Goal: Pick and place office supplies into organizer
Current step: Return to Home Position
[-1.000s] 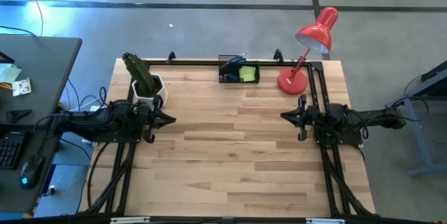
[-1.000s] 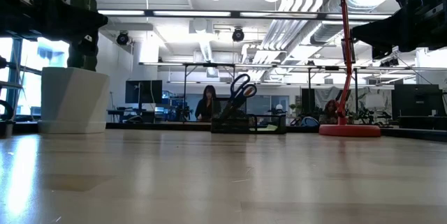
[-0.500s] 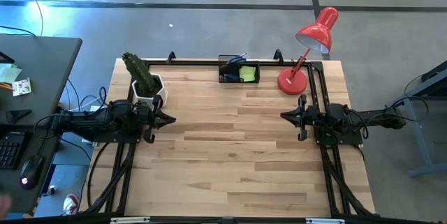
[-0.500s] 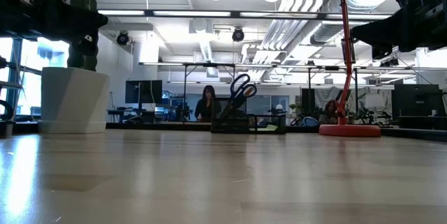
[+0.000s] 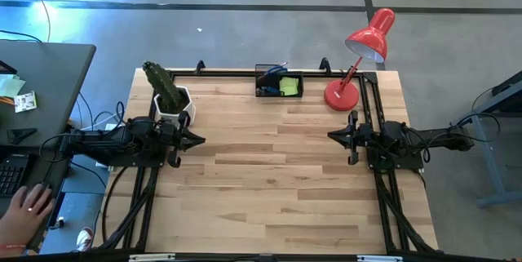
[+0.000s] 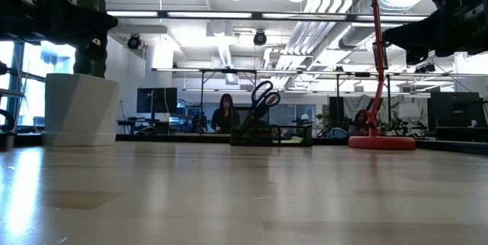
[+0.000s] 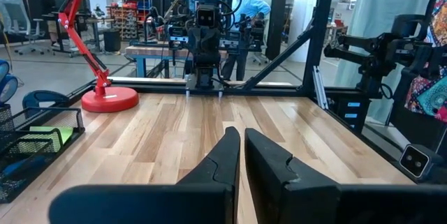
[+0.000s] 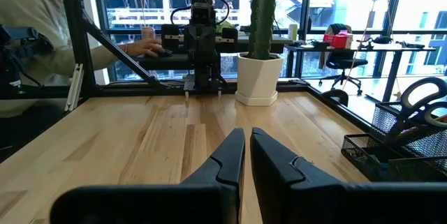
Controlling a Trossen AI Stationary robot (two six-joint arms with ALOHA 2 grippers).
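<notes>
- The organizer point(image 5: 300, 77) sat at twelve o'clock on the surface point(image 5: 277, 180), scissors point(image 6: 263, 96) and sticky pad point(image 5: 289, 87) inside;
- left hand point(image 5: 201, 139) at nine o'clock, right hand point(image 5: 330, 135) at three, both closed and empty;
- homing looked finished; nothing loose needed picking.

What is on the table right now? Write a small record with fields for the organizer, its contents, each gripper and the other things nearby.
Organizer: black tray at the middle of the far edge of the table
Contents: blue scissors standing handles-up, green sticky pad
Left gripper: shut, empty, at the left edge beside the cactus
Right gripper: shut, empty, at the right edge near the red lamp
</notes>
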